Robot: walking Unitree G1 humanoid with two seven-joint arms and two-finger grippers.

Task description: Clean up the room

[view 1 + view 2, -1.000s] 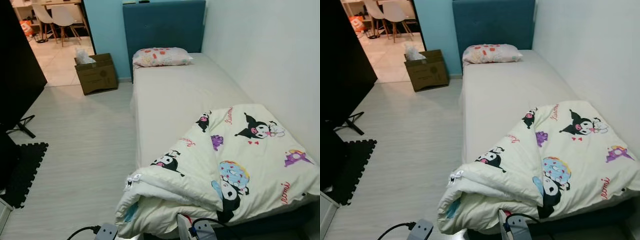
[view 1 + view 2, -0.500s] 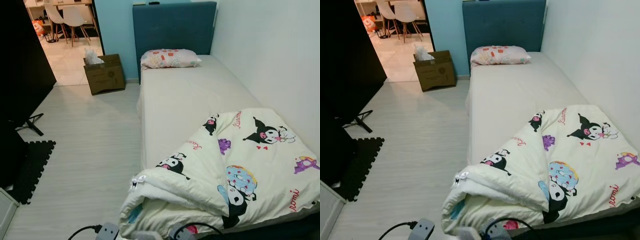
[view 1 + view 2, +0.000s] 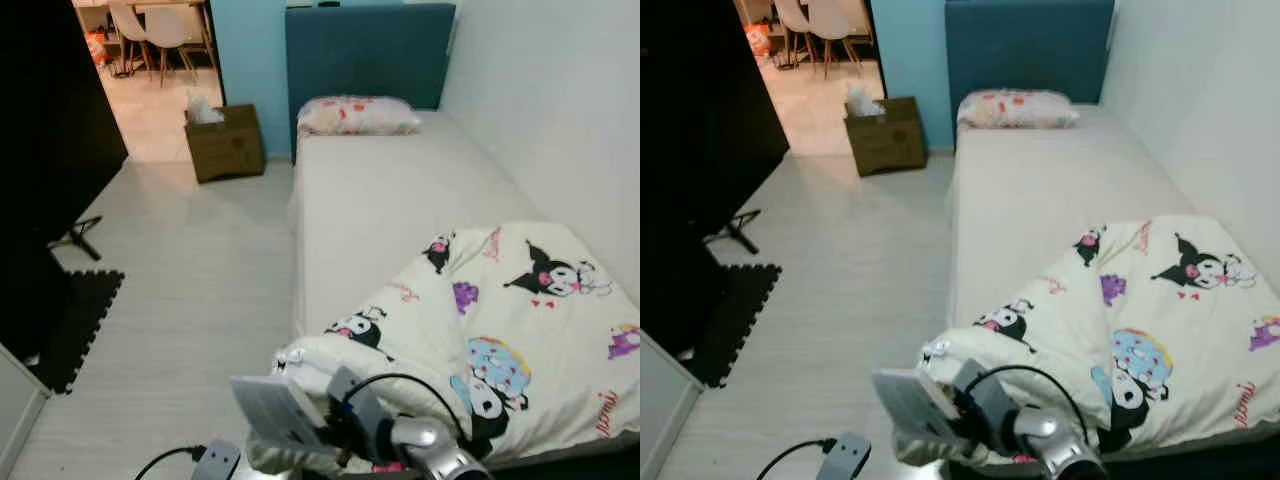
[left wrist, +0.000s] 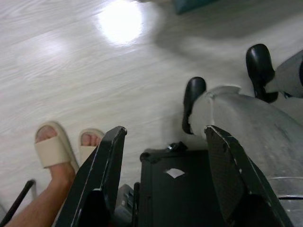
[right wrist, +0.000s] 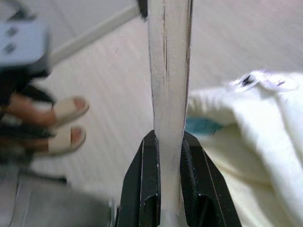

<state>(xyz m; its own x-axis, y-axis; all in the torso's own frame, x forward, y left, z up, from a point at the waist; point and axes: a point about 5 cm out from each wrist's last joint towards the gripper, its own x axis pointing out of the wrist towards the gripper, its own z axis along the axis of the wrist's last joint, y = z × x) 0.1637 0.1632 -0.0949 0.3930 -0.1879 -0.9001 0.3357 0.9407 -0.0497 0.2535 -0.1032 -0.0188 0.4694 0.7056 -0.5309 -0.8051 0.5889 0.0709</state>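
My right gripper (image 5: 168,138) is shut on the edge of a thin flat white book (image 5: 168,71). In the eye views the book (image 3: 277,411) is held out tilted at the bed's near corner, just over the rumpled cartoon-print blanket (image 3: 500,330). The blanket is bunched up on the foot of the bed (image 3: 390,195). A pillow (image 3: 357,115) lies by the blue headboard. My left gripper (image 4: 165,132) hangs low, open, with nothing between its fingers, pointing down at the floor.
A person's sandalled feet (image 4: 57,151) stand on the floor close behind me. A cardboard box (image 3: 225,143) sits beside the headboard near the doorway. At the left are a tall black unit (image 3: 50,120) and a black foam mat (image 3: 72,320). A white wall runs along the bed's right.
The view has shifted as I moved. My right arm has risen into the eye views, bringing the white book up over the blanket's near corner.
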